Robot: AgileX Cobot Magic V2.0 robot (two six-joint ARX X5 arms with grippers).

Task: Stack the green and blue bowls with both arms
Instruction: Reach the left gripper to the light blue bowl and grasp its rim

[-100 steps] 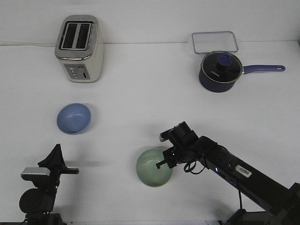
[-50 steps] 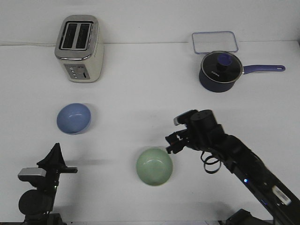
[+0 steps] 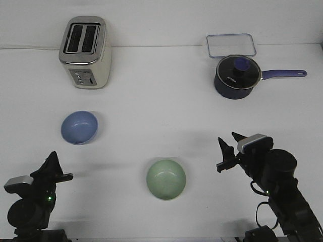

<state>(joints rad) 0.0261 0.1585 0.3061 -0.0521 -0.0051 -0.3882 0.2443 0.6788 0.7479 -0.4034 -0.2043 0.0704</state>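
The pale green bowl sits upright on the white table at front centre. The periwinkle blue bowl sits upright at middle left, well apart from it. My right gripper is open and empty, above the table to the right of the green bowl and not touching it. My left gripper is nearly closed and empty at the front left, in front of the blue bowl and clear of it.
A cream and steel toaster stands at the back left. A dark navy saucepan with a glass lid and a clear rectangular container stand at the back right.
My right gripper has let go of the green bowl's rim and drawn back to the right. The bowl stays in place. My left arm has shifted slightly left and up.
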